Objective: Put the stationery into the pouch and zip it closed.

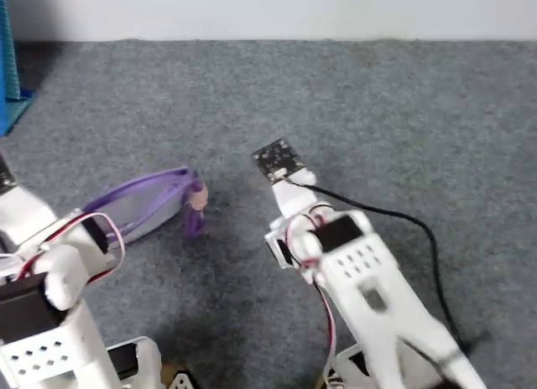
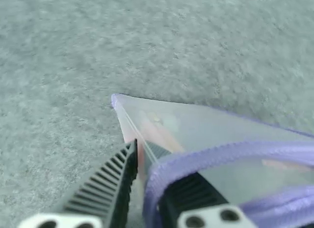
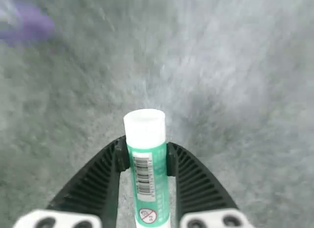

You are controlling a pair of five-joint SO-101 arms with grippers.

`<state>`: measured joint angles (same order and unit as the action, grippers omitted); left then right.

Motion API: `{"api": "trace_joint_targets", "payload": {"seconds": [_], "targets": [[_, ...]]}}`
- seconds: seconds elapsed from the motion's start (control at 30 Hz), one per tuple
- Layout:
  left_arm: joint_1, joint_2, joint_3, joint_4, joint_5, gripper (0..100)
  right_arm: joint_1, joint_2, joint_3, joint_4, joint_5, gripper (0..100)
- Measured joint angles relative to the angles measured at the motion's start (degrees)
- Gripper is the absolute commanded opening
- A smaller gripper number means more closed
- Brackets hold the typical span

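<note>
The left gripper [image 2: 147, 164] is clamping its fingers on the edge of the clear, purple-zippered pouch [image 2: 206, 129], which is held up over the left of the table [image 1: 377, 95] with something pinkish already inside. The right gripper [image 3: 145, 150] is pinching a green glue stick [image 3: 145, 164] between its fingers near the table's middle, well apart from the pouch. Putting it in and zipping the pouch closed are seemingly still waiting.

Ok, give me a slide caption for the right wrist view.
Right gripper, jaws shut on a green glue stick, over grey carpet.
</note>
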<state>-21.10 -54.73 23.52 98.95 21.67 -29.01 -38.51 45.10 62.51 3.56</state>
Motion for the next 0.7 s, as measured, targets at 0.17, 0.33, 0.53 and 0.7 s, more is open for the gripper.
{"api": "trace_joint_targets", "payload": {"seconds": [0.17,0.33,0.53,0.7], "targets": [[6.3,0.0,0.0,0.0,0.9,1,-0.3,-15.0,0.0,3.9,0.0,0.7],[14.8,0.0,0.0,0.2,2.6,1,-4.8,-27.3,0.1,4.4,-0.1,0.7],[18.8,0.0,0.0,0.2,3.0,1,-8.0,-38.5,0.1,2.9,-0.1,0.7],[19.3,0.0,0.0,0.2,3.0,1,-8.4,-43.1,0.1,-6.0,-0.1,0.7]]}}
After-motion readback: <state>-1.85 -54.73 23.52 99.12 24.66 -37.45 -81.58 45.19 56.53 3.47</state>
